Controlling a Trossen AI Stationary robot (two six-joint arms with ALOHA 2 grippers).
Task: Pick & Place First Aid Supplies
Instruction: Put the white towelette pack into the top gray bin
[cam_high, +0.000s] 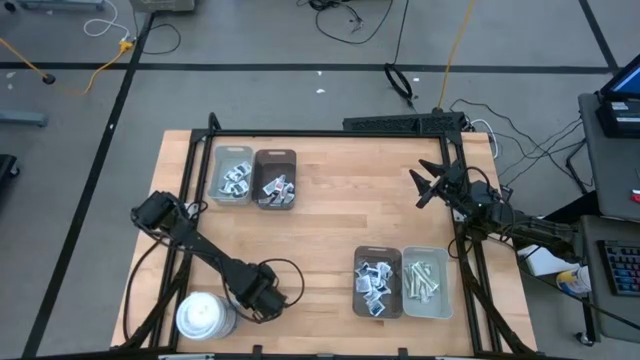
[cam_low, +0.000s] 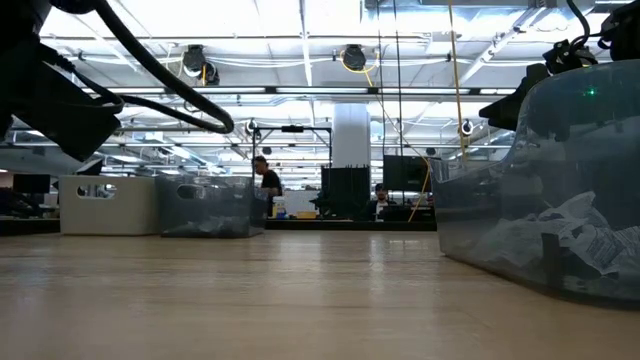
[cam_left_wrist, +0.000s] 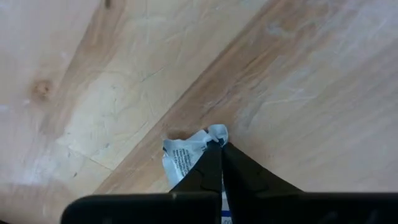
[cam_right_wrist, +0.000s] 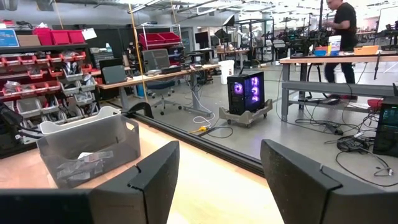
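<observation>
Left gripper (cam_left_wrist: 219, 147), fingers pinched together on a white packet (cam_left_wrist: 184, 155) lying flat on the wooden table (cam_left_wrist: 298, 74); right gripper (cam_right_wrist: 219, 177) waited partly open, empty.

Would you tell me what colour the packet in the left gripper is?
White with dark print, seen best in the left wrist view: packet, left gripper.

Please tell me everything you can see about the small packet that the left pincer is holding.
The packet is small, flat and white, with dark print, looking like crinkled paper or foil. The left pincer is shut on one edge, its dark fingers covering part of it. It sits just above or on the bare wooden table; contact cannot be told.
</observation>
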